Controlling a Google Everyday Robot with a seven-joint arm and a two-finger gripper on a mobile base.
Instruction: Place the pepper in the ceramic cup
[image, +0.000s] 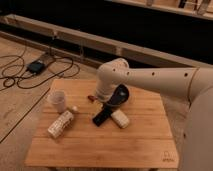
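The pepper (91, 97) is a tiny dark red piece lying on the wooden table (100, 147), just left of my arm's wrist. The ceramic cup (57, 100), whitish and tapered, stands upright near the table's left edge, well left of the pepper. My gripper (101, 119) is pale and hangs well above the middle of the table, just right of the pepper. It is open, and nothing shows between its fingers. The white arm (150, 80) reaches in from the right.
A dark round bowl (121, 95) sits behind the gripper, partly hidden by the wrist. A small whitish block (120, 119) lies right beside a dark object on the table. A pale patterned bottle (60, 124) lies on its side front left, with a small whitish knob (75, 108) near it. Cables cover the floor at left.
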